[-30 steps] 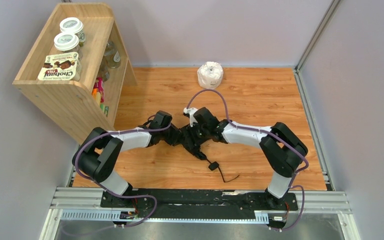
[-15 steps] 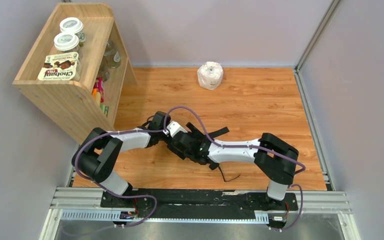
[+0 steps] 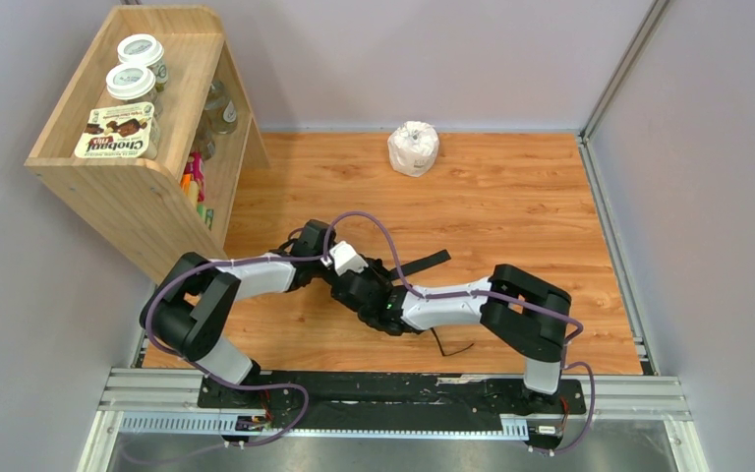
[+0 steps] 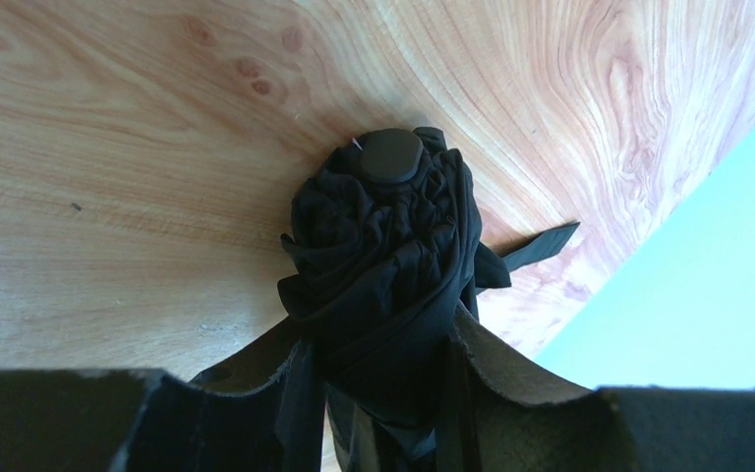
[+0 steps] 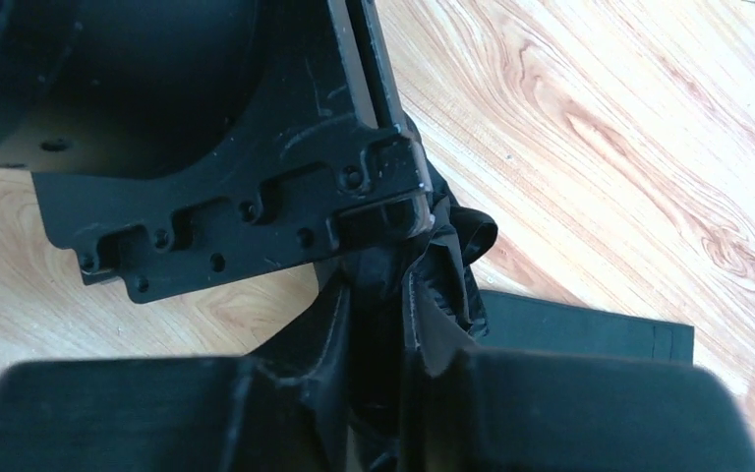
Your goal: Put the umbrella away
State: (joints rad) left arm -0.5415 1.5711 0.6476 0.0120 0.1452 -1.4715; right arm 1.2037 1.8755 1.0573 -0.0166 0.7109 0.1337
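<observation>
The umbrella [image 4: 383, 265] is a rolled bundle of black fabric with a round black end cap [image 4: 390, 155], lying low over the wood table. My left gripper [image 4: 383, 383] is shut on the bundle, one finger on each side. In the right wrist view my right gripper [image 5: 378, 334] has its jaws drawn narrow on a fold of the umbrella [image 5: 452, 256], right under the left gripper's body [image 5: 236, 197]. In the top view both grippers meet mid-table: left gripper [image 3: 326, 267], right gripper [image 3: 359, 285]. The umbrella's flat closure strap [image 3: 425, 263] sticks out to the right. A thin black cord [image 3: 449, 346] lies near the right forearm.
A wooden shelf [image 3: 128, 167] with jars and a box stands at the far left. A white paper roll [image 3: 413, 147] sits at the back of the table. Grey walls close in on both sides, and a metal rail [image 3: 393, 393] runs along the near edge.
My right arm has swung round, turning its gripper almost in place beside the left one, and its jaws have gone from wide to narrow on the fabric. The left arm has barely moved.
</observation>
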